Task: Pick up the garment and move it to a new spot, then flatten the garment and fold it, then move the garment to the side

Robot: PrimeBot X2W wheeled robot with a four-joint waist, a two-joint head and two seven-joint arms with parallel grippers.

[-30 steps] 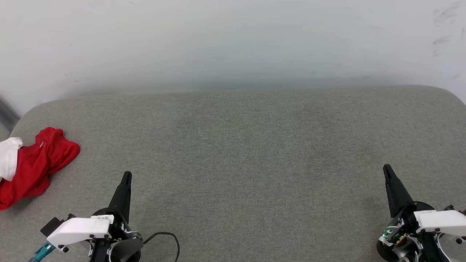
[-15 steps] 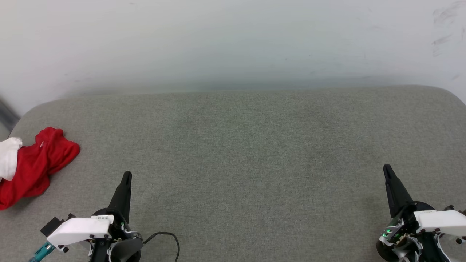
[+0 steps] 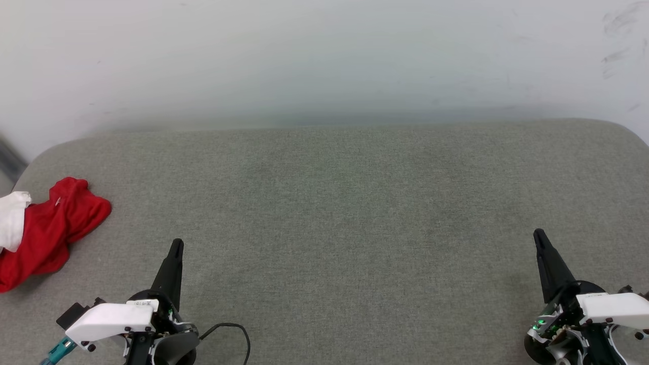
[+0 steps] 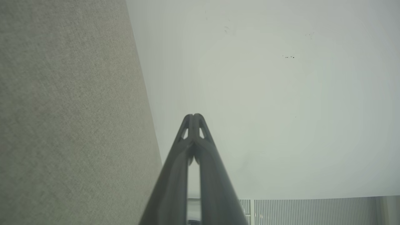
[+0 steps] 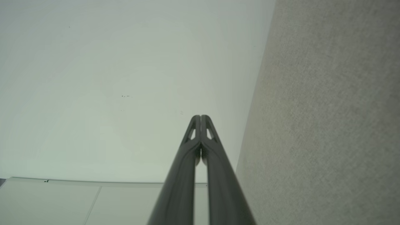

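View from the robot's head, looking down on a broad desk [image 3: 345, 213] covered in grey woven fabric, with rounded far corners. Behind it stands a pale, off-white wall [image 3: 324, 61] with a few faint dark scuffs at the upper right.

The garment [image 3: 48, 230] lies crumpled in a loose heap at the far left edge of the desk, partly cut off by the edge of the picture. It is mostly red, and a white sleeve [image 3: 11, 220] is bunched on its left side. Nothing touches it.

The left claw [image 3: 175, 246] rises from the near left, its two long dark fingers pressed together into one narrow point that leans slightly right. It is clenched on nothing. It sits near the garment, to its right and closer to the robot, with bare fabric between them. A white housing covers its wrist, a thin black cable [image 3: 238, 329] loops out to the right of it, and a teal connector [image 3: 56, 351] shows at the bottom edge.

The right claw [image 3: 538, 235] rises from the near right, well apart from the garment. It too is clenched and empty, and its point leans slightly left. Small green lights glow on its wrist.

In both wrist views the fingertips meet with no gap and hold nothing. Each claw points toward the pale wall, with the grey fabric running along one side of the picture.
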